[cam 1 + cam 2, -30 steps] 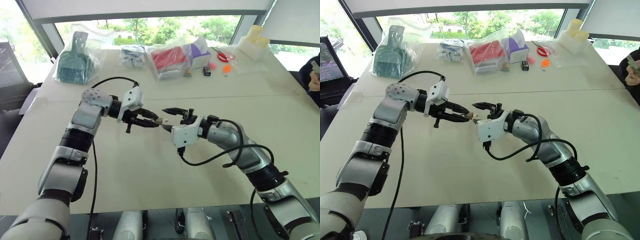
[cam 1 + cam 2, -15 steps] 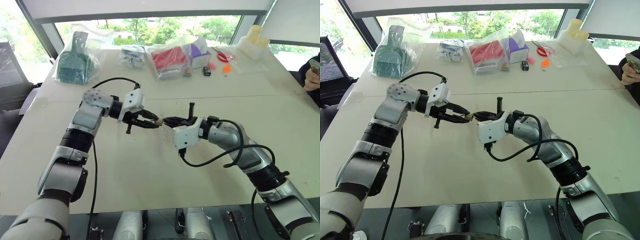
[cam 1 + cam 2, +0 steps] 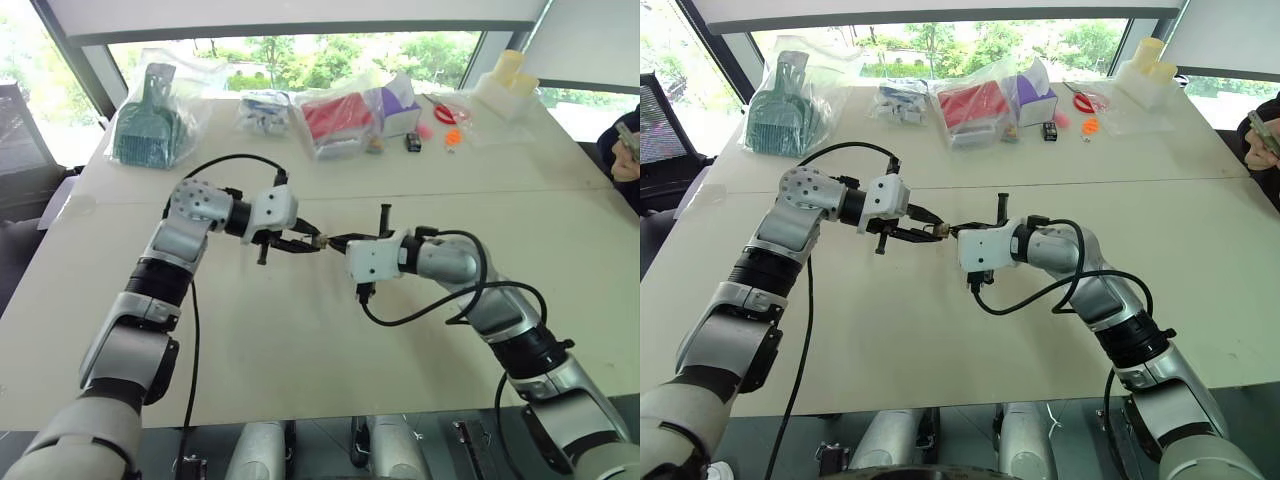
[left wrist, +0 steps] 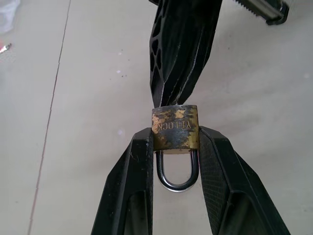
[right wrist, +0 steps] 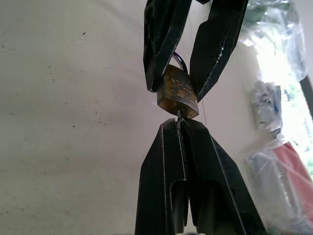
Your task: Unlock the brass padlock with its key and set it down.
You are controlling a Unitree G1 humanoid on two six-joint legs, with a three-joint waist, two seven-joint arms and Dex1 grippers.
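The brass padlock (image 4: 175, 127) hangs above the beige table (image 3: 300, 340), pinched by its body between the fingertips of my left gripper (image 4: 175, 135). Its silver shackle (image 4: 177, 171) points back toward that wrist. In the head views the padlock (image 3: 321, 242) is a tiny speck between the two grippers over the table's middle. My right gripper (image 5: 178, 123) meets it from the opposite side, fingers shut. A thin sliver of the key (image 5: 179, 115) runs from those fingertips to the padlock's bottom face. Most of the key is hidden between the fingers.
Along the table's far edge lie clear bags: a green dustpan set (image 3: 148, 125), a red item (image 3: 338, 117) and a purple box (image 3: 400, 100). Small orange pieces (image 3: 453, 135) and a white container (image 3: 508, 85) sit far right. A person's hand (image 3: 628, 150) is at the right edge.
My right gripper's fingers, spread apart a second ago, have shut at the padlock's bottom. Both wrists have rolled a little; neither hand has shifted place.
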